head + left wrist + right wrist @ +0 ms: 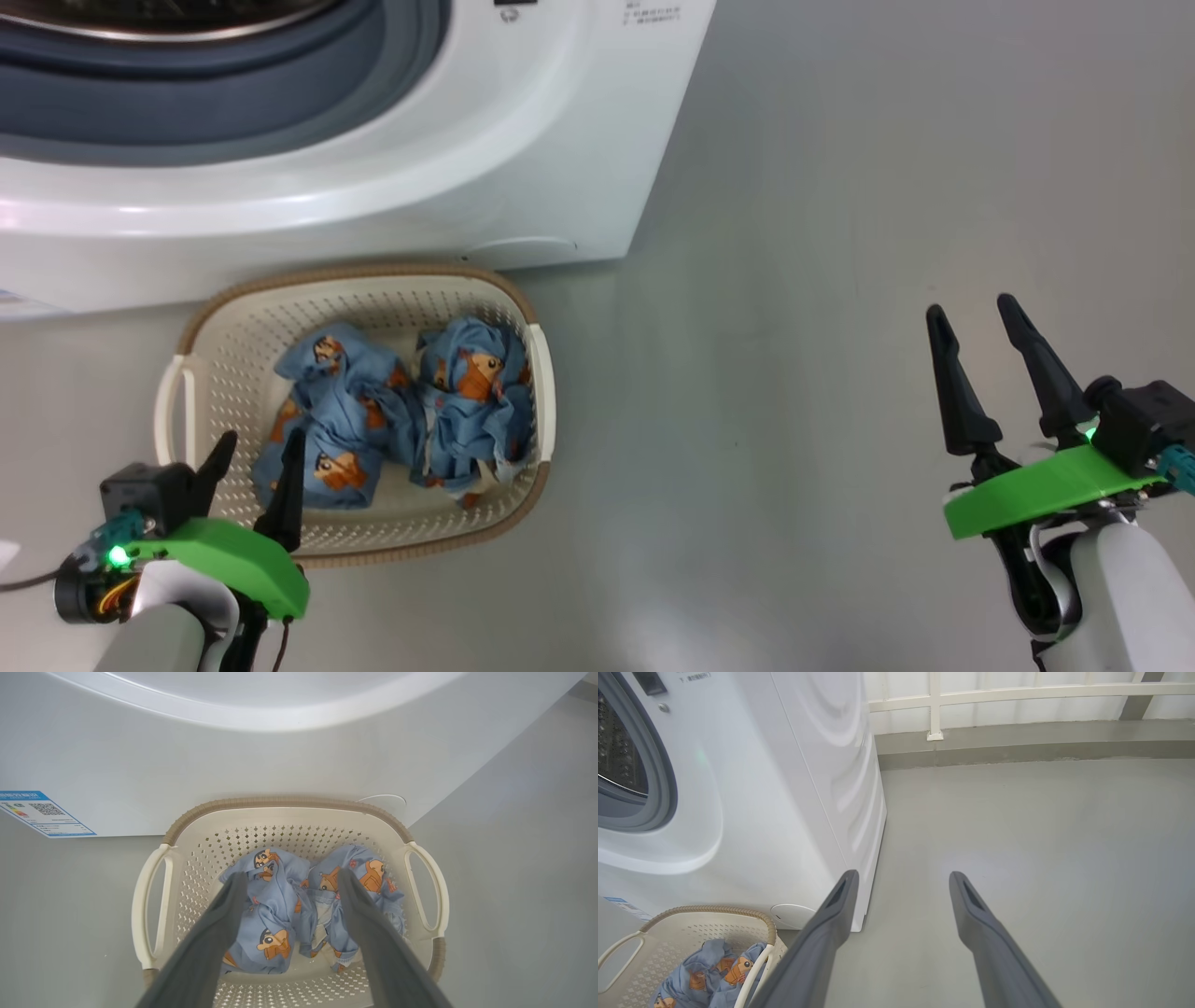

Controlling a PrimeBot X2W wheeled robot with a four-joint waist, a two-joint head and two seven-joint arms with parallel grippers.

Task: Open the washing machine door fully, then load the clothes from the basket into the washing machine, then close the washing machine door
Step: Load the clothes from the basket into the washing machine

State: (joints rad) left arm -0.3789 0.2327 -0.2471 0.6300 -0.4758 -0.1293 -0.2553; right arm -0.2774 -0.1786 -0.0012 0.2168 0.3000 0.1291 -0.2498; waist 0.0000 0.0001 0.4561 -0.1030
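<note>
Black-fingered left claw (263, 439): released, jaws wide, empty, poised over the near edge of the basket (373, 275), fingers aimed at the clothes (411, 411). Right claw (971, 308): released, empty, well apart over bare floor (794, 373). Clothes: two crumpled bundles, both lying in the basket, which stands just before the washing machine (523, 140); whether it touches, I cannot tell. Rubber ring (233, 103) and drum mouth uncovered, so I judge the opening step done; loading not yet begun, closing left. Room: I note open floor to my right. The basket rim and the machine's front panel leave the left claw's lift path clear.
</note>
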